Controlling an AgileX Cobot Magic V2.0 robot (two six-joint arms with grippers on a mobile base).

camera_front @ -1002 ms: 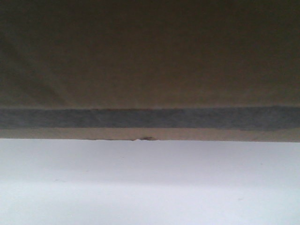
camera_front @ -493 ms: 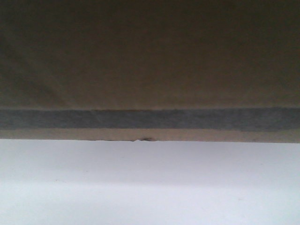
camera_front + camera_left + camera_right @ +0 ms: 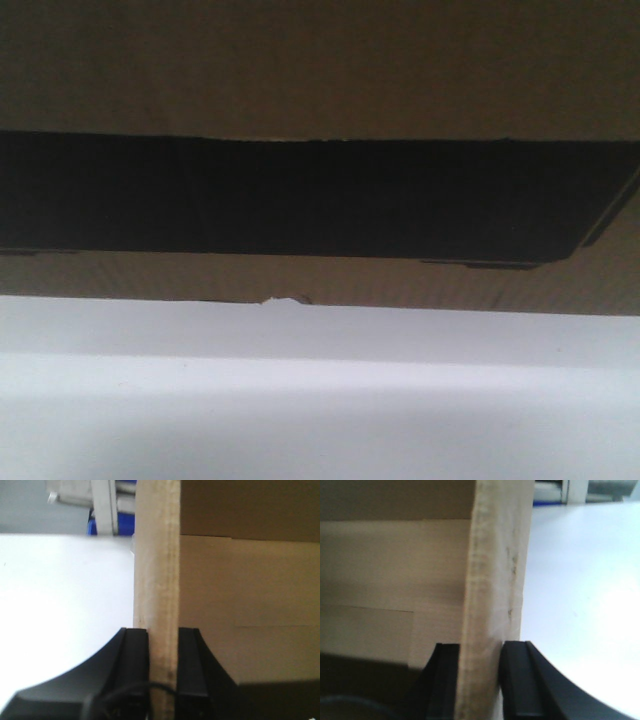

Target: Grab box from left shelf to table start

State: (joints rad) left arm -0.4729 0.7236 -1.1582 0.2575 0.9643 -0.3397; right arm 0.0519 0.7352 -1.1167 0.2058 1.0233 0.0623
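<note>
The brown cardboard box (image 3: 320, 60) fills the upper half of the front view, with its black printed panel (image 3: 300, 195) running across it. Its lower edge meets the white table (image 3: 320, 400). In the left wrist view my left gripper (image 3: 162, 631) is shut on the box's upright wall (image 3: 157, 570), one black finger on each side. My right gripper (image 3: 479, 645) is clamped the same way on the opposite wall (image 3: 495, 570). The box's inside (image 3: 250, 590) faces inward from both wrists. I cannot tell whether the metal frame far off is the left shelf.
The white table (image 3: 60, 595) spreads out beside the box in both wrist views. Past its far edge stand a silvery metal frame (image 3: 104, 507) and a blue bin (image 3: 94, 528). More frame and a blue strip (image 3: 547, 502) show in the right wrist view.
In the front view the narrow grey band on the box has become a tall black panel higher up the face. The box's lower edge stays at about the same height.
</note>
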